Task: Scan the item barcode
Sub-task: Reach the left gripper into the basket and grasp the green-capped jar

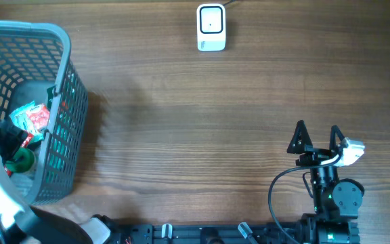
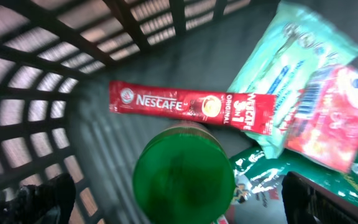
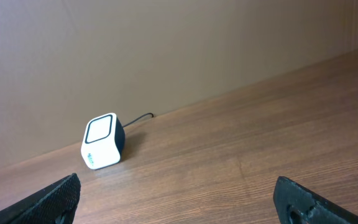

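Note:
Several items lie in the grey basket (image 1: 61, 74) at the left. In the left wrist view a round green lid (image 2: 182, 171) sits just below a red Nescafe sachet (image 2: 191, 106), with a pale green packet (image 2: 291, 68) and a red packet (image 2: 337, 118) to the right. My left gripper (image 2: 182, 202) hangs open inside the basket, its fingers (image 2: 48, 199) on either side of the green lid and apart from it. The white scanner (image 1: 211, 27) stands at the table's far edge. My right gripper (image 1: 317, 129) is open and empty, facing the scanner (image 3: 102, 142) from a distance.
The basket's lattice walls (image 2: 36, 81) close in around the left gripper. A dark green printed pack (image 2: 260, 174) lies to the right of the lid. A black cable (image 3: 138, 118) runs from the scanner to the wall. Bare wooden table (image 1: 202, 135) stretches between basket and right arm.

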Robot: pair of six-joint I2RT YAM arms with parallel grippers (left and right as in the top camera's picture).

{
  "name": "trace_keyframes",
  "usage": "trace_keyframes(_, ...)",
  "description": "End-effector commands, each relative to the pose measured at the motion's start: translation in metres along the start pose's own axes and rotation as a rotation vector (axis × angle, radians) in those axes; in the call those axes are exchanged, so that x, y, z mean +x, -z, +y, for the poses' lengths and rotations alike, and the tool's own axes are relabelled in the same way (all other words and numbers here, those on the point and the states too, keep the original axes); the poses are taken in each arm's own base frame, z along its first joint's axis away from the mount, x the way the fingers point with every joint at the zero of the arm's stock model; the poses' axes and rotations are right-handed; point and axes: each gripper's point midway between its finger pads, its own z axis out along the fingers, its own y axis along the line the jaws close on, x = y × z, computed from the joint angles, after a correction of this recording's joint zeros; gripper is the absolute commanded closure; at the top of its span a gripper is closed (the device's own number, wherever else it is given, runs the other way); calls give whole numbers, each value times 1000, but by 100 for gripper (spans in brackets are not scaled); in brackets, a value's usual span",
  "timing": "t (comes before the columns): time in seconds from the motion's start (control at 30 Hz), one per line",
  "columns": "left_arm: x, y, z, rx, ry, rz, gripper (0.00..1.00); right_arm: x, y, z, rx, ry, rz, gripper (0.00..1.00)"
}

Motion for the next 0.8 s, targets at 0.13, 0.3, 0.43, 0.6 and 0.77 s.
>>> trace_keyframes(0.13,27,-56,-9,-3,29,196,0,-2,0,0,1,18,-9,0)
trace_keyframes(0.3,41,-78,-9,-22,20,278,0,-2,0,0,1,18,-9,0)
trace_keyframes(0.43,45,-85,-9,-29,17,301,0,-2,0,0,1,17,-9,0)
trace_keyframes(0.6,45,-85,-9,-29,16,302,29,-2,0,0,1,17,-9,0)
trace_keyframes(0.77,44,-84,-9,-29,16,301,46,-2,0,0,1,17,-9,0)
